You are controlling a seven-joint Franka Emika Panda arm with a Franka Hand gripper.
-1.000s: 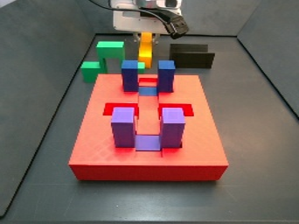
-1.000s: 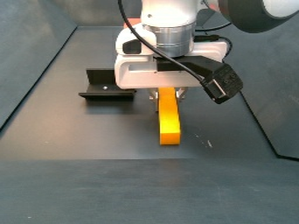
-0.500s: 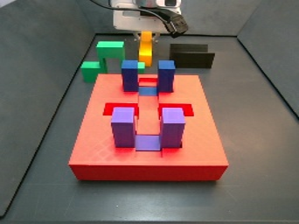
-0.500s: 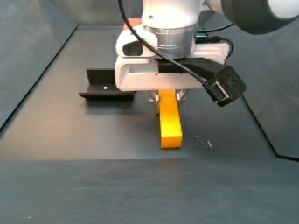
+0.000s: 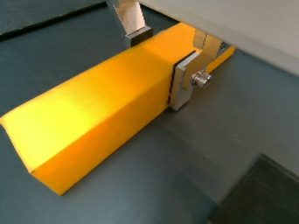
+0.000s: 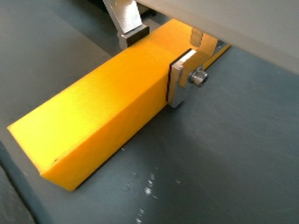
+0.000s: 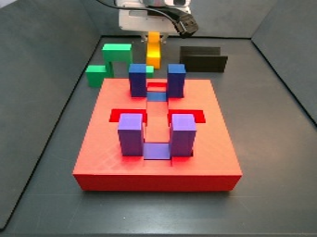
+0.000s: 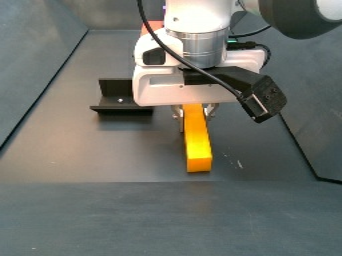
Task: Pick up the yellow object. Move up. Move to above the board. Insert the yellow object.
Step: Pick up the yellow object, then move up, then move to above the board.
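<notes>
Two flat silver fingers clamp our gripper onto the middle of the smooth yellow object, a long matte bar behind the board. Nearby sit green blocks and the fixture.

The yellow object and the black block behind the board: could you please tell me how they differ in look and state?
The yellow object is a long, narrow yellow-orange bar; the black block is shorter, wider and dark. The yellow object sits between the claw's fingers, which close on its sides in both wrist views; the black block lies free, untouched. Both are beyond the board, but only the yellow one is a plain bar.
</notes>
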